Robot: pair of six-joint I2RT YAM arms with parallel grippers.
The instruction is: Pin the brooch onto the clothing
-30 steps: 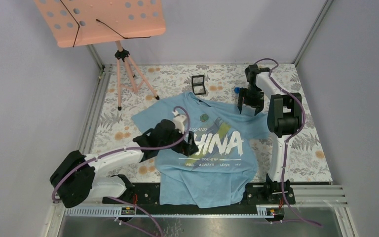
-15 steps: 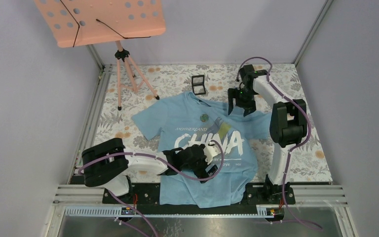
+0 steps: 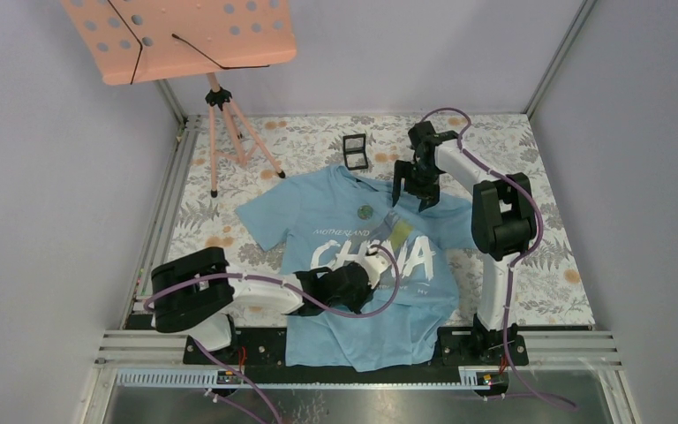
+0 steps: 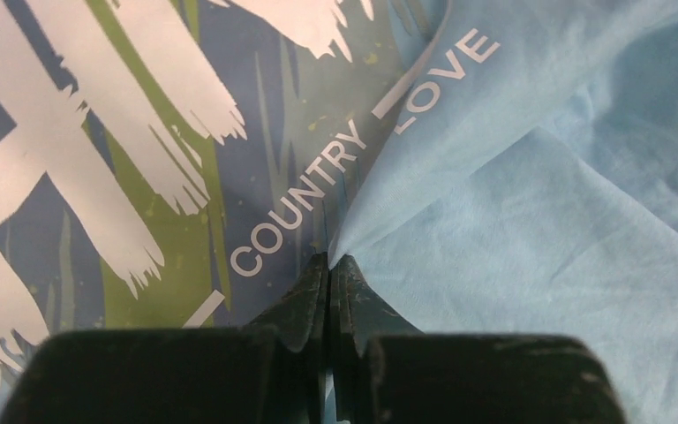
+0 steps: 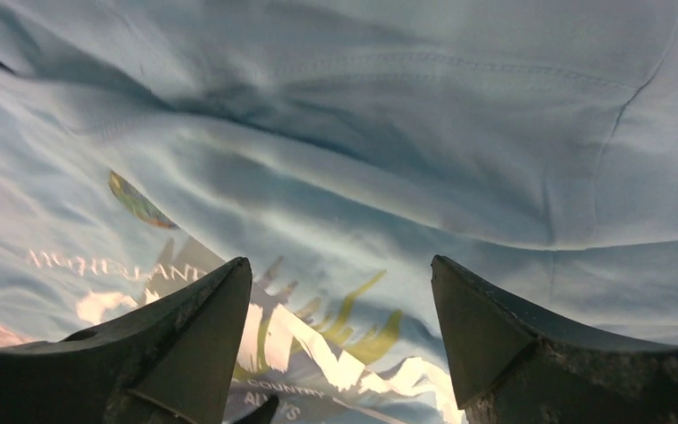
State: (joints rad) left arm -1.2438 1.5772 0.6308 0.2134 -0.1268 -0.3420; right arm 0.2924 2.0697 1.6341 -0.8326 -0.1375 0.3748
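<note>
The clothing [image 3: 353,336], a light blue T-shirt with white "CHINA" lettering, lies flat mid-table. The brooch [image 3: 365,210], a tiny greenish disc, sits on its upper chest above the letters. My left gripper [image 3: 364,284] is low over the small "COUNTRY" print, shut on a pinched-up fold of the shirt [image 4: 538,221] that peaks at the jaw tips [image 4: 329,258]. My right gripper [image 3: 409,196] hangs open over the shirt's right shoulder, nothing between its fingers. In the right wrist view the brooch [image 5: 141,201] shows partly hidden by a fold, left of and beyond the open gripper [image 5: 340,265].
A pink music stand [image 3: 181,35] on a tripod [image 3: 229,132] stands at the back left. A small black frame [image 3: 354,150] lies on the floral cloth [image 3: 547,256] behind the collar. Metal rails run along the left and near edges.
My left arm swung from over the shirt's lettering to its lower chest, and its jaws closed on a fold of cloth. My right gripper moved left over the shirt's shoulder, still open.
</note>
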